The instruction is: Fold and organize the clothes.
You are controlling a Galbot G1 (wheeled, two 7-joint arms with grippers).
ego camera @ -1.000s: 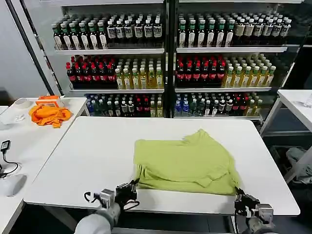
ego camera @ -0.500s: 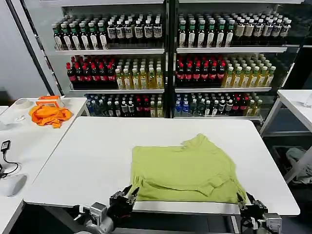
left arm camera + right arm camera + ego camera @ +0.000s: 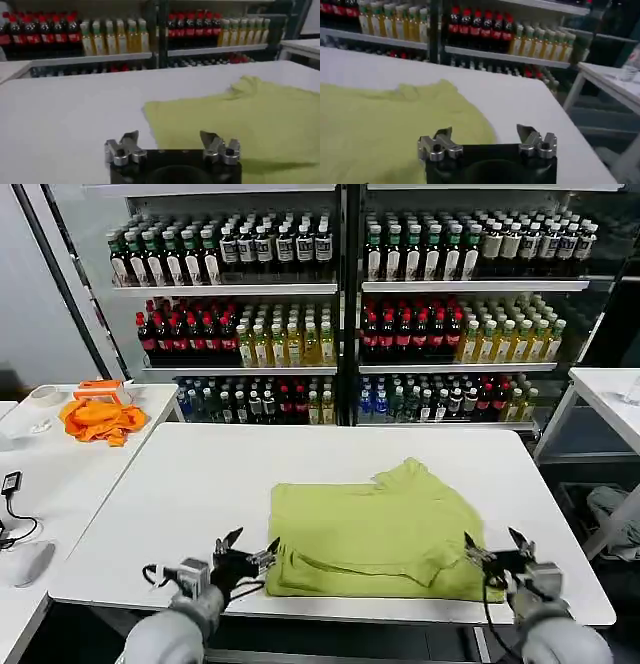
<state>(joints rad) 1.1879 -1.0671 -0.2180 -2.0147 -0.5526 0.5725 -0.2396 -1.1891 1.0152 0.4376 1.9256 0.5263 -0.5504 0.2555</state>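
The clothes are one light yellow-green T-shirt (image 3: 375,529), lying folded in a rough rectangle on the white table (image 3: 200,484), with a sleeve bunched at its far right. My left gripper (image 3: 250,546) hovers open just off the shirt's near left corner, nothing between its fingers. My right gripper (image 3: 496,546) stands open at the shirt's near right corner, also holding nothing. In the left wrist view the T-shirt (image 3: 240,120) spreads ahead of the open left gripper (image 3: 170,142). In the right wrist view the T-shirt (image 3: 385,125) lies ahead of the open right gripper (image 3: 485,137).
Behind the table stand shelves of bottles (image 3: 340,304). A side table on the left holds a bright orange cloth (image 3: 100,420), a tape roll (image 3: 44,396) and a cable (image 3: 12,484). Another white table (image 3: 610,399) stands at the right. Bare tabletop lies left of the shirt.
Both grippers let go of the shirt's near edge, opened and rose slightly above the table. The shirt's near edge was drawn toward me and now lies flat.
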